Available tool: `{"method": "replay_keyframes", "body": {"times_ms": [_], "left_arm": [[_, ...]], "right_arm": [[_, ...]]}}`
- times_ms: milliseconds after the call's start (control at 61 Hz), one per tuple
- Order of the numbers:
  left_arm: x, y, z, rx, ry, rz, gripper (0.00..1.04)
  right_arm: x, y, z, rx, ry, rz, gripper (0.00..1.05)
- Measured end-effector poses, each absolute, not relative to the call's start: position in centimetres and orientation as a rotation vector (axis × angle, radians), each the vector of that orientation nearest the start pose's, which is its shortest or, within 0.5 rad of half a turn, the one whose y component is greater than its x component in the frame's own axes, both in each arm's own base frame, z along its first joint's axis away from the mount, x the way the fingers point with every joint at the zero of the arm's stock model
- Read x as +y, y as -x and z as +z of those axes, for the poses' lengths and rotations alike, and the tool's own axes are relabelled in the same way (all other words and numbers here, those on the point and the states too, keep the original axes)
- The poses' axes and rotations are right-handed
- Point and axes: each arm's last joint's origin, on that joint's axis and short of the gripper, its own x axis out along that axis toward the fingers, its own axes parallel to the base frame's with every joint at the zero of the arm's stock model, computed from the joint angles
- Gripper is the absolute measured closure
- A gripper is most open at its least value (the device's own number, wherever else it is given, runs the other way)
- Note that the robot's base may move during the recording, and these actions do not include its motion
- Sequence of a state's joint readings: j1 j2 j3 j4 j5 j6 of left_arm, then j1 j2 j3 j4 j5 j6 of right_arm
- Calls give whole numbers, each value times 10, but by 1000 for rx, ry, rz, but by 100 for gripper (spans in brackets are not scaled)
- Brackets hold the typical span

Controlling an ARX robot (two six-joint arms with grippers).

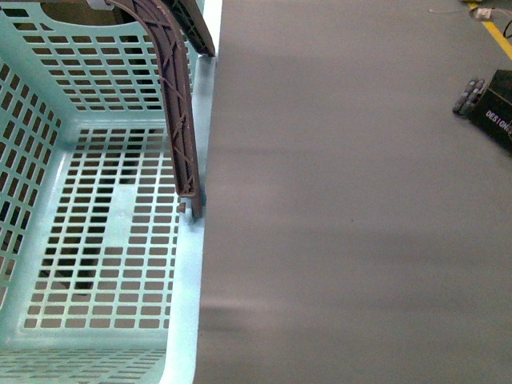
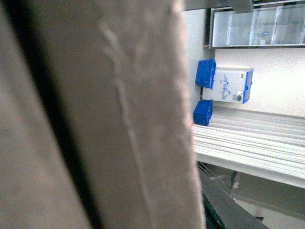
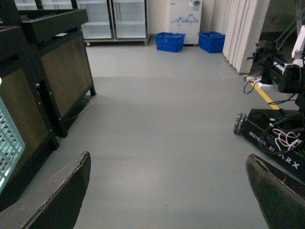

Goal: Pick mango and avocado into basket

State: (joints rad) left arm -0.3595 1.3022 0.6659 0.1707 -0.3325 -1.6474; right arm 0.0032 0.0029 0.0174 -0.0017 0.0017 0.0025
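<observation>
basket rim runs beside wide bare grey floor.

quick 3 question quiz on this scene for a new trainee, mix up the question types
1. True or false: a mango already lies in the visible part of the basket.
2. In the right wrist view, the right pincer is: A) shut on an avocado, B) open and empty, C) shut on a crate.
3. Fill in: the basket's swing handle is coloured ____.

Key: 1 false; 2 B; 3 brown.
</observation>
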Motion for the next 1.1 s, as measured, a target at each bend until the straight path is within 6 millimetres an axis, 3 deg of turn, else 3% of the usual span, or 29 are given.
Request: {"method": "replay_keyframes", "body": {"times_ms": [1099], "left_arm": [[-85, -254, 218, 347, 1461, 332, 76]], "right_arm": [[0, -97, 169, -14, -3, 1, 9]]}}
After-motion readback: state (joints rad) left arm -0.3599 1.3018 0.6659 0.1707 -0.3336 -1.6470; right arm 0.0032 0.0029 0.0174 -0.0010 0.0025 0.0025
